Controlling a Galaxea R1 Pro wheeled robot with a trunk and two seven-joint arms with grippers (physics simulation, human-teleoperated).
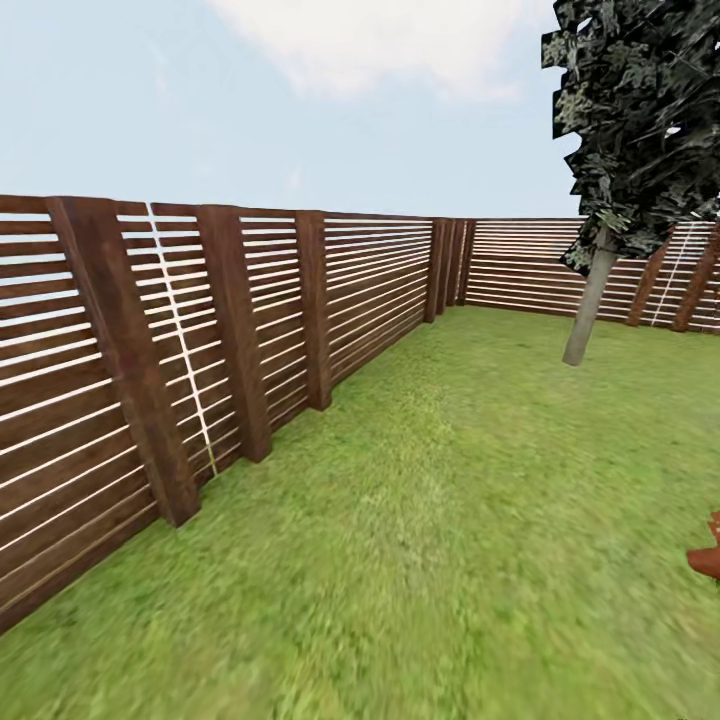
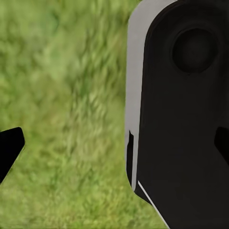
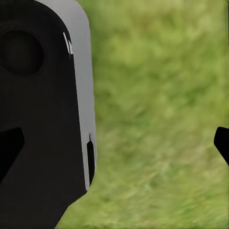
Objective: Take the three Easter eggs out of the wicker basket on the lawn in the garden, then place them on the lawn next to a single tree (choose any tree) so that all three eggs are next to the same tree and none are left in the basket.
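no eggs or basket around yet. the tree (image 1: 592, 300) is far off ahead to the right across the lawn (image 1: 450, 520), so the right arm's side is nearer. both wrist cams look at grass; fingers spread wide, holding nothing.

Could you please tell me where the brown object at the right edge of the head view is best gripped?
I can't say yet: only a reddish-brown corner shows, cut off by the frame edge, on the lawn. No handle, rim or pose is visible. I'd suggest turning right to see it first, then choosing the grip.
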